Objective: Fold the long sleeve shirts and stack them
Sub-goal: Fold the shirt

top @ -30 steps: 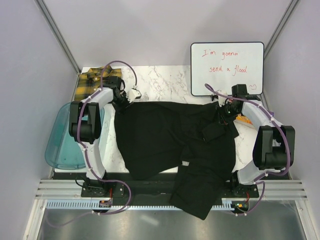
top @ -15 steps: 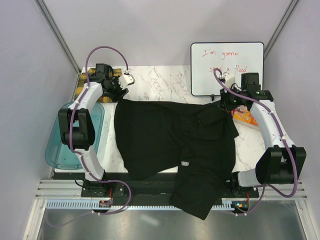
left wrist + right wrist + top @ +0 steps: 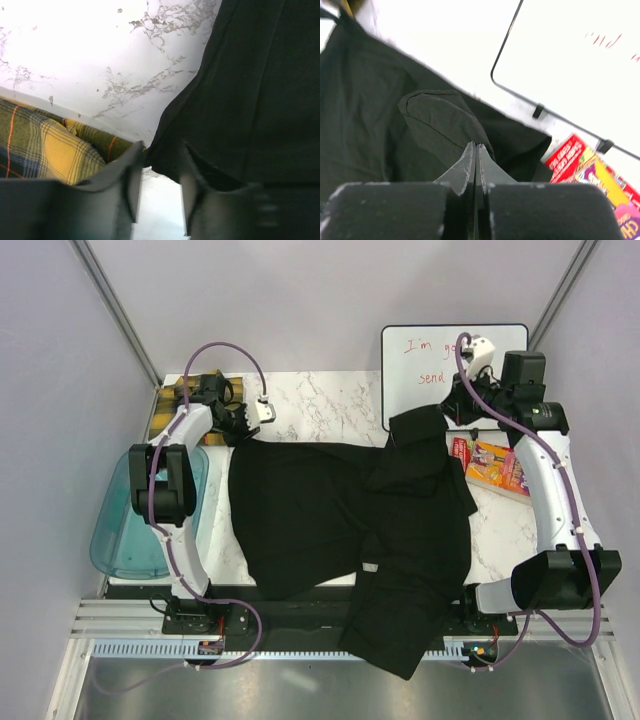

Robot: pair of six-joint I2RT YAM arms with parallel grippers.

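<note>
- The right gripper (image 3: pixel 475 150) is pinched shut on a raised fold of the black shirt (image 3: pixel 330 510), held off the bench (image 3: pixel 330 400) by the whiteboard (image 3: pixel 425 365). The bite looks thin, so the cloth could slip out mid-fold.
- Swung from there, the fold could drag the packet (image 3: pixel 490 465) beside it or knock the whiteboard.
- The left gripper (image 3: pixel 159 167) stands partly open at the shirt's far left corner. Whether the hem sits between its fingers is hard to tell. Closing could miss it, or catch the plaid shirt (image 3: pixel 45 145) just beside.
- The shirt's lower part hangs over the near bench edge, and its weight could pull the spread crooked.
- Only the top view shows that overhang. Only the left wrist view shows the open gap and how close the plaid lies. The right wrist view and the top view both show the pinch.
</note>
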